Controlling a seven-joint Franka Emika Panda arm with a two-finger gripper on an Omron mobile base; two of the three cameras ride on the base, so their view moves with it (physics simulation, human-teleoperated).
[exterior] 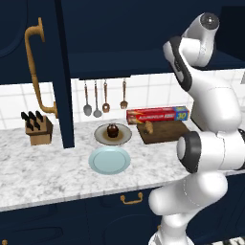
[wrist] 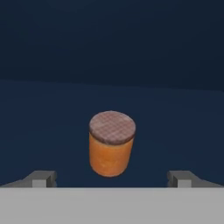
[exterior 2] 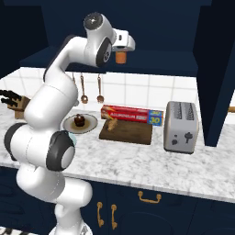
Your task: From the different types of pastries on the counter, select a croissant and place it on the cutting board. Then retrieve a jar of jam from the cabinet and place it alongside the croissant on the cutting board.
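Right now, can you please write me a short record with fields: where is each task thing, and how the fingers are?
croissant: lying on the cutting board
cutting board: on the counter, in front of the red foil box
jar of jam: upright on the cabinet shelf, ahead of the hand
fingers: open, one each side of the jar, not touching it
cupcake: on a brown plate
blue plate: bare

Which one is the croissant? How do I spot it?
Find the marbled counter, then the dark wooden cutting board before the red foil box. The croissant lies at its left end: small, golden, tapered, unlike the round dark cupcake on its plate.
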